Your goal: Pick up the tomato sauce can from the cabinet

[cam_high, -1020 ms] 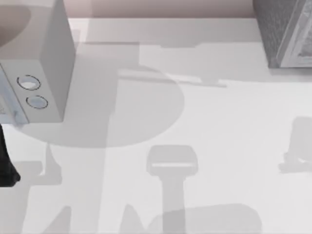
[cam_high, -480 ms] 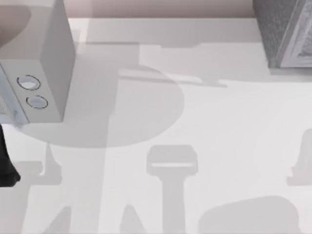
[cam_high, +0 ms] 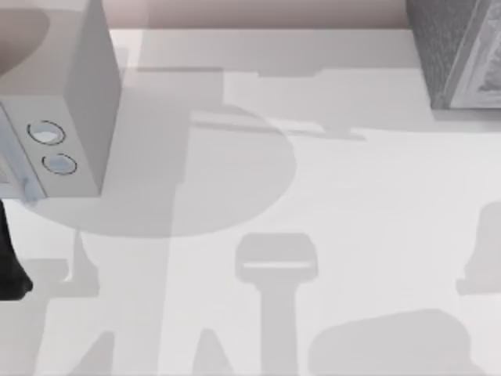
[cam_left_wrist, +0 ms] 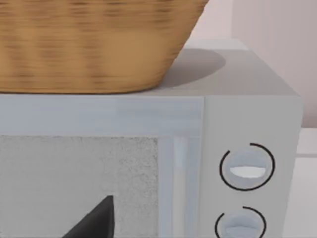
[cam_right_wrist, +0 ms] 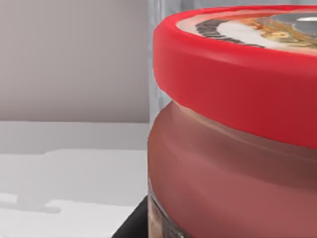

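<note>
The tomato sauce can [cam_right_wrist: 237, 129] looms very close in the right wrist view, with a red rim, a pale emblem on top and a red-brown side. A dark part of my right gripper [cam_right_wrist: 131, 224] shows just below it, touching or nearly touching the can. A pale upright frame edge [cam_right_wrist: 154, 59] stands right behind the can. The cabinet [cam_high: 458, 47], dark grey and speckled with a paler front, sits at the table's far right corner in the top view. My left arm [cam_high: 9, 270] is parked at the left edge, its gripper [cam_left_wrist: 94, 222] facing the pale box.
A smooth pale-grey box with two round dials [cam_high: 66, 102] stands at the far left, and a woven basket [cam_left_wrist: 94, 44] rests on top of it. Arm shadows [cam_high: 391, 345] lie across the white table [cam_high: 352, 196].
The arm shadows at the table's right and front right slid to the right, then slightly back left. The left arm, both boxes and the table stayed still.
</note>
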Controlling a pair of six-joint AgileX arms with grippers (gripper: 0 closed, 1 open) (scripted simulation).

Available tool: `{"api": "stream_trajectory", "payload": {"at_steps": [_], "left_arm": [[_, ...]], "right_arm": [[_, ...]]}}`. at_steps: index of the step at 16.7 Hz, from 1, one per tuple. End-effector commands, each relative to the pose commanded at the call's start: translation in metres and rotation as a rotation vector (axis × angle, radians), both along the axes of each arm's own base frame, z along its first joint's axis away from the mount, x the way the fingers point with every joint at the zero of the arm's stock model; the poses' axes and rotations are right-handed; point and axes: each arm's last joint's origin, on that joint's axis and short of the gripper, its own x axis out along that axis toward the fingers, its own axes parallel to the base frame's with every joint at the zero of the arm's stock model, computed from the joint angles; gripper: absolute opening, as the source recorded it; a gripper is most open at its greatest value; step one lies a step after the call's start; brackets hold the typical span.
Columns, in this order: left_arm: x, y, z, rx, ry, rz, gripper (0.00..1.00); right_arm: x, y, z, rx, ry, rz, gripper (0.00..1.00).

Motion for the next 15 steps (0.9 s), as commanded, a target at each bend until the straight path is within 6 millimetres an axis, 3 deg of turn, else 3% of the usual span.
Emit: {"api": "stream_trajectory", "payload": {"at_steps": [15], "left_arm": [[0.000,0.000,0.000,0.000,0.000,0.000,1.00]], "right_arm": [[0.059,-0.002,0.016,0.008,0.023,0.257,0.00]]}}
